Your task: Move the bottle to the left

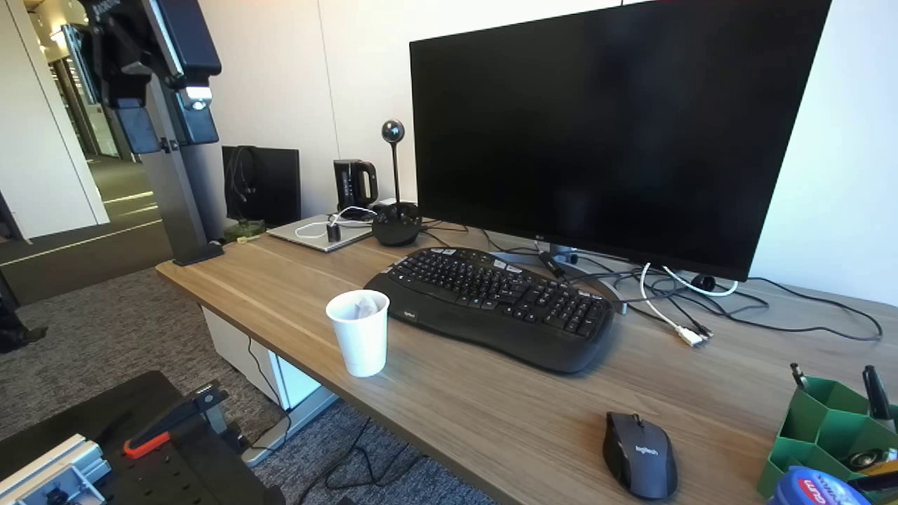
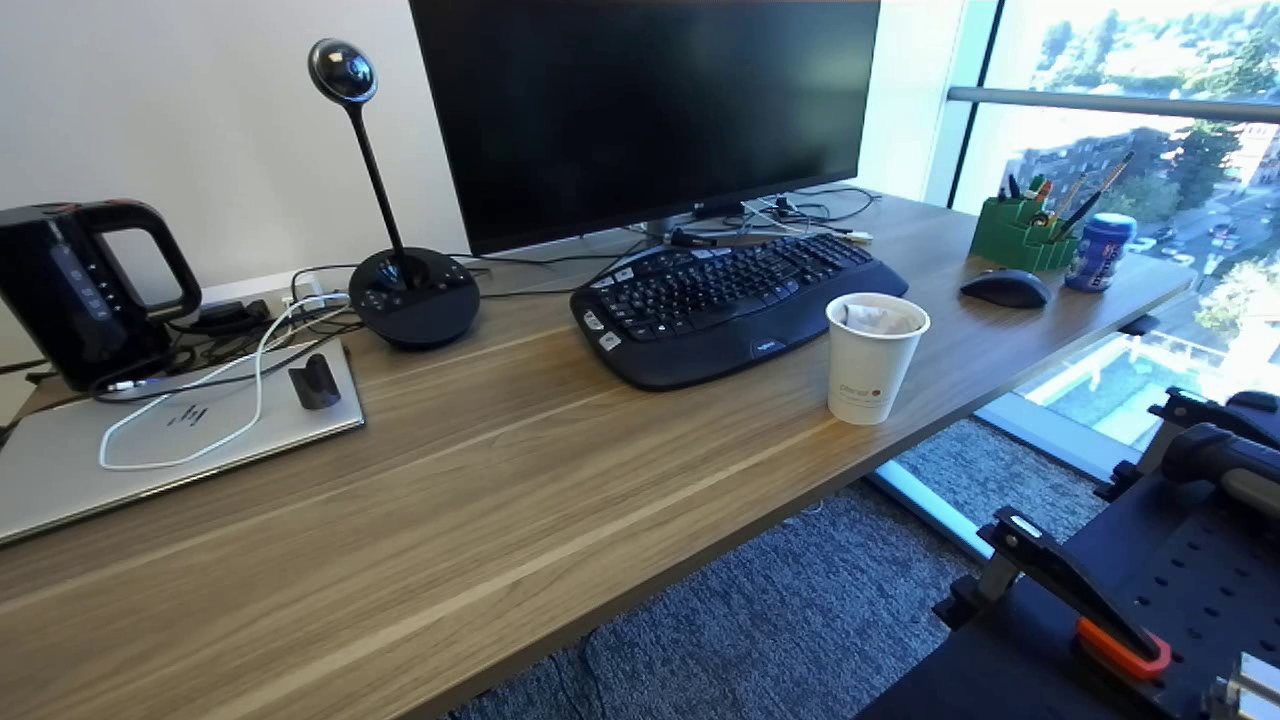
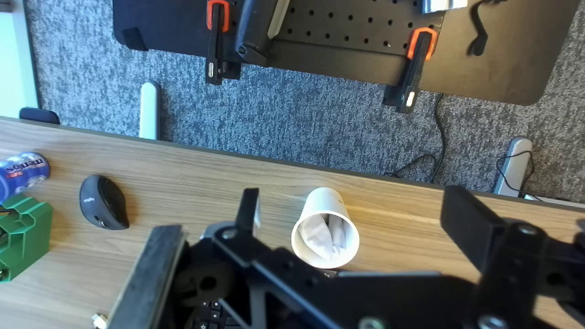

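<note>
The bottle, a small blue cylinder with a pale top, stands on the desk beside the green pen holder. In the exterior views the bottle (image 1: 817, 489) is cut by the lower right corner, and the whole bottle (image 2: 1100, 255) shows at the far right. At the left edge of the wrist view, part of the bottle (image 3: 23, 173) appears with its printed label. High above the desk's middle hangs my gripper (image 1: 168, 137), far from the bottle. In the wrist view the gripper (image 3: 354, 201) has its fingers wide apart, open, holding nothing.
A white paper cup (image 2: 868, 370) with crumpled paper inside stands near the desk's front edge. Behind it are a black keyboard (image 1: 491, 301) and a large monitor (image 1: 603, 140). A mouse (image 3: 103, 201) and green pen holder (image 3: 27, 233) sit near the bottle. A closed laptop (image 2: 190, 420) lies opposite.
</note>
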